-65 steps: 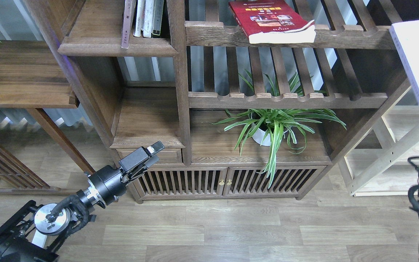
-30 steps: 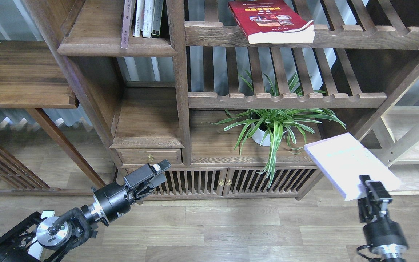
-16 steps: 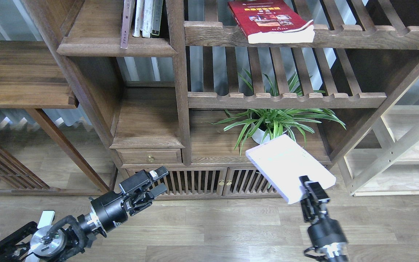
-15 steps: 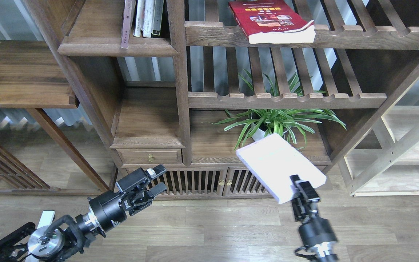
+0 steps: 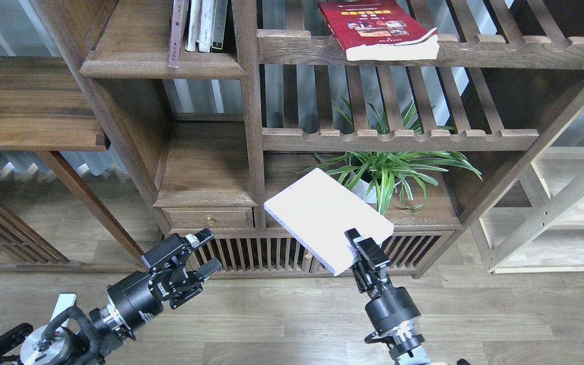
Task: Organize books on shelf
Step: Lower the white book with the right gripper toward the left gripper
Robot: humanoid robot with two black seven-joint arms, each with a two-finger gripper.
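The white book, clamped at its near corner in the right gripper, has a matt paper cover, plain and smooth. The gripper is black and looks like matt plastic, with a smooth black cylinder behind it. The left gripper, its fingers apart, is of the same dull black; far behind it on the arm sits a shiny metal disc. Above the right gripper, the red book has a glossy cover and pale rough page edges. The shelf high above the left gripper is dark wood with visible grain and a satin finish. The floor under both grippers is pale wood planks, smooth and matt.
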